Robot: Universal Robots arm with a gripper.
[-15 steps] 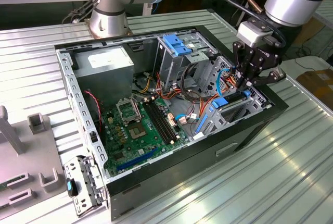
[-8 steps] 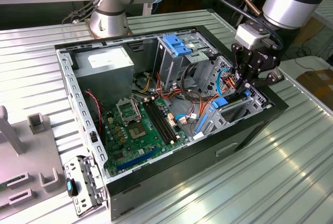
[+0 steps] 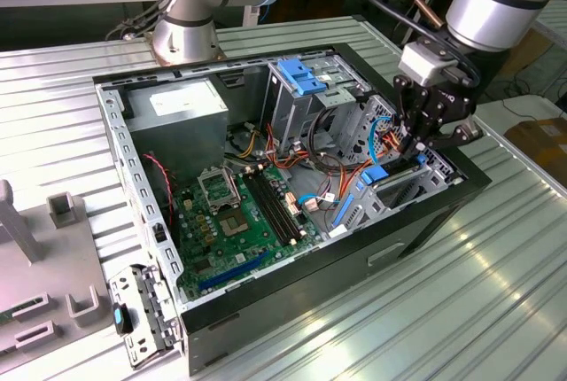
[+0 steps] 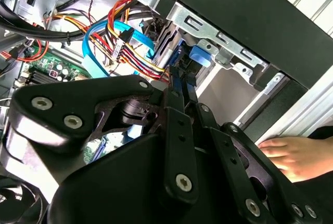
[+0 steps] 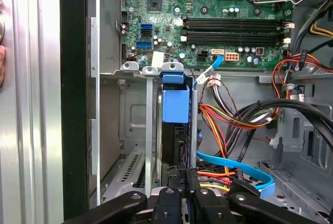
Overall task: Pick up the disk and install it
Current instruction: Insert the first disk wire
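Note:
The disk (image 5: 175, 110) stands on edge in a slot of the metal drive cage (image 5: 132, 120) at the front corner of the open computer case. I see its thin dark edge and the blue tab of its frame. My gripper (image 5: 181, 176) is right at the disk's near end, with its black fingers (image 5: 170, 179) closed tight on that edge. In the exterior view the gripper (image 3: 415, 143) hangs over the cage at the case's right side, and the blue frame (image 3: 375, 174) shows just below it. In the second wrist view the blue tab (image 4: 201, 56) sits beyond the fingertips (image 4: 176, 78).
Red, yellow and orange wires (image 5: 223, 117) and a blue flat cable (image 5: 234, 164) lie close beside the cage. The motherboard (image 3: 239, 213), a grey power-supply box (image 3: 182, 102) and a blue bracket (image 3: 299, 75) fill the case. A person's hand (image 4: 291, 153) rests outside the case wall.

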